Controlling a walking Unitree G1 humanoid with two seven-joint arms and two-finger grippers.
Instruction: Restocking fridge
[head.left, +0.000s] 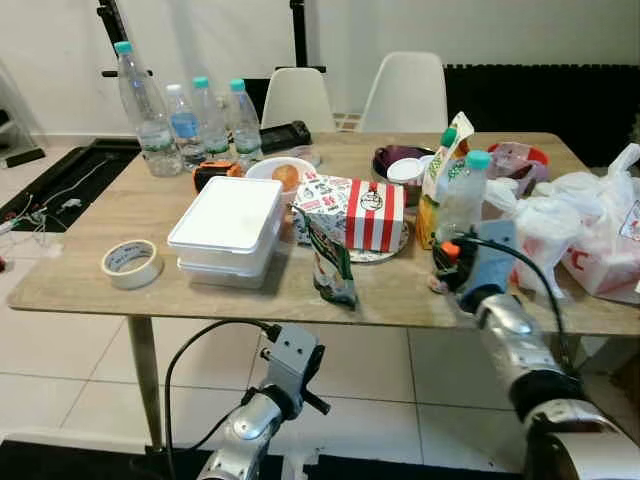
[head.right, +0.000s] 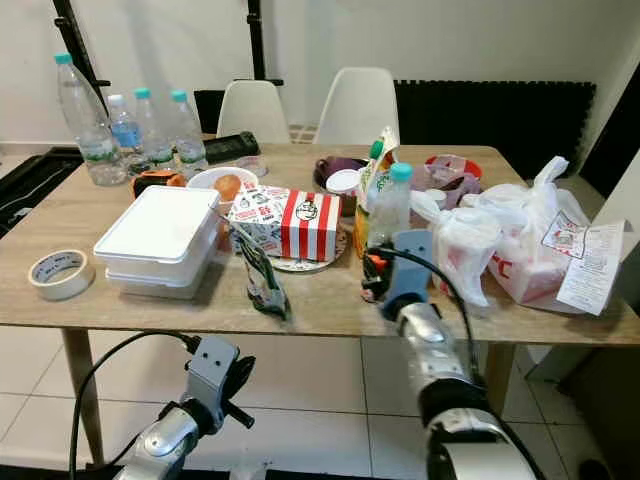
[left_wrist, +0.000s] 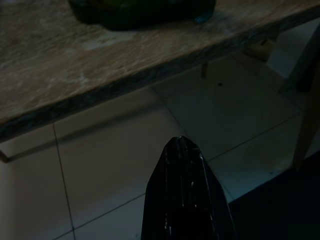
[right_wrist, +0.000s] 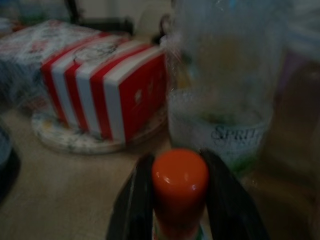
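Note:
Held over the table's near right edge is a small bottle with an orange cap (head.left: 450, 250). My right gripper (right_wrist: 177, 156) is shut on it, one black finger on each side of the cap (right_wrist: 180, 180). Just behind it is a clear Sprite bottle (right_wrist: 220, 100) with a teal cap (head.left: 478, 159), beside a juice carton (head.left: 440, 170). A red-and-white striped box (head.left: 372, 215) sits on a plate to their left. My left gripper (left_wrist: 182, 142) hangs shut below the table's front edge (left_wrist: 100, 85), over the tiled floor.
On the wooden table (head.left: 100, 230) are stacked white foam boxes (head.left: 228, 225), a tape roll (head.left: 130, 262), several water bottles (head.left: 190, 120), a green snack packet (head.left: 330, 265), bowls and white plastic bags (head.left: 590, 230). Two white chairs (head.left: 405, 95) stand behind it.

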